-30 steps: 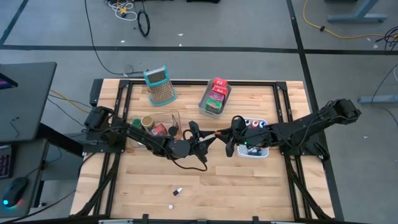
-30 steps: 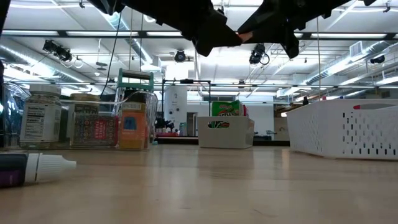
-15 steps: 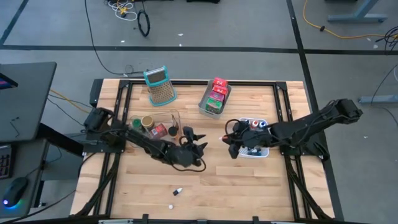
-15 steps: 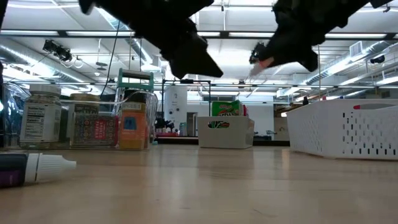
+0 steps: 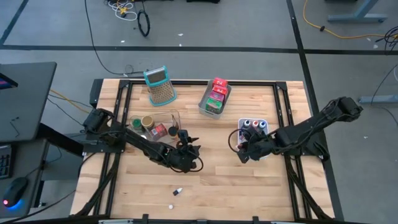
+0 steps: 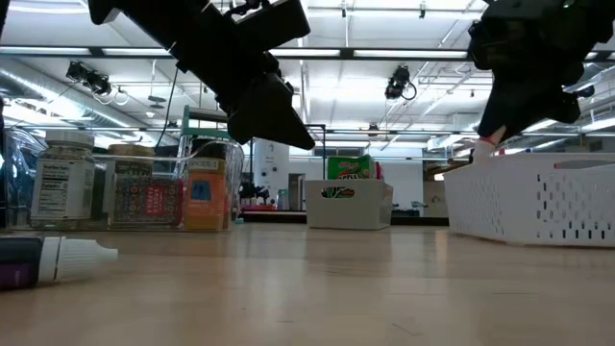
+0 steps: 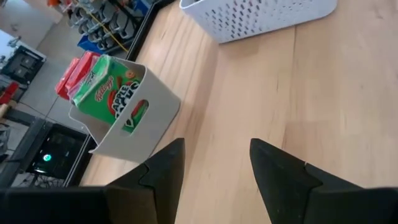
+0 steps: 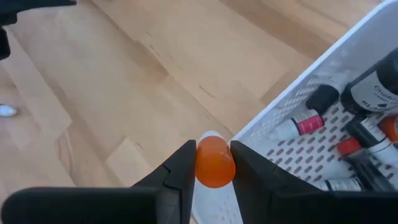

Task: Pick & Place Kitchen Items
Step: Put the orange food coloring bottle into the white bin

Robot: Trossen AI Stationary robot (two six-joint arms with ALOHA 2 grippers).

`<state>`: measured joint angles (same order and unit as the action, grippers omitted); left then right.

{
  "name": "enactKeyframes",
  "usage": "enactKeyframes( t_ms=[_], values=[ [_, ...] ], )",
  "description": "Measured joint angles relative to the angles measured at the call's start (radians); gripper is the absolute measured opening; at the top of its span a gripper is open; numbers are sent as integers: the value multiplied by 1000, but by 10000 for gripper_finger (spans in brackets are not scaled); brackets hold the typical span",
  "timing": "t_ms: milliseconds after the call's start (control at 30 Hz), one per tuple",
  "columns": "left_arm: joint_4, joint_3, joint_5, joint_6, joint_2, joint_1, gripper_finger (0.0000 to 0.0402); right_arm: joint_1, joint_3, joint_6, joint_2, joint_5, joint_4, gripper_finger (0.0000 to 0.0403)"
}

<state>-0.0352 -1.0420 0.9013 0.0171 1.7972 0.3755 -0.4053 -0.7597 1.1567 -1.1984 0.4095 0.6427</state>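
Observation:
My right gripper (image 5: 242,154) is shut on a tiny white bottle with an orange cap (image 8: 214,163), just above the near left corner of the white basket (image 5: 262,153). The basket (image 8: 292,99) holds several small bottles with coloured caps. My left gripper (image 5: 189,149) is open and empty above the table's middle; its fingers also show in the left wrist view (image 7: 214,162). Another tiny bottle (image 5: 178,191) lies on its side near the table's front edge. Red and green packets (image 5: 216,94) stand in a grey bin. My right gripper pinches the tiny bottle at its orange cap (image 8: 214,177) between its two fingers. The white body shows beyond the cap along the fingers. The bottle is lifted clear of the table, beside the basket's rim (image 8: 273,112).
A clear container with jars (image 5: 155,126) stands at the left. A teal-handled grater (image 5: 160,85) stands at the far left. The grey bin (image 7: 134,134) stands at the far middle. Bare wood lies between the arms and toward the near edge.
The two grippers stood close together over the table's middle and have drawn apart. My right gripper has carried the orange-capped bottle toward the table's right and near edges and down to the white basket's corner. My left gripper has drawn back toward the left and near edges.

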Motion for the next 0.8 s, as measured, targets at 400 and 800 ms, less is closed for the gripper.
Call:
enactKeyframes(
  t_ms=[400, 800],
  values=[
    [-5, 0, 0, 16, 0, -2, 192, -34, 0, -150, 6, 5, -29, 100],
    [-4, 0, -4, 13, 0, -4, 192, -88, 0, -288, 119, 156, -57, 100]
  ],
)
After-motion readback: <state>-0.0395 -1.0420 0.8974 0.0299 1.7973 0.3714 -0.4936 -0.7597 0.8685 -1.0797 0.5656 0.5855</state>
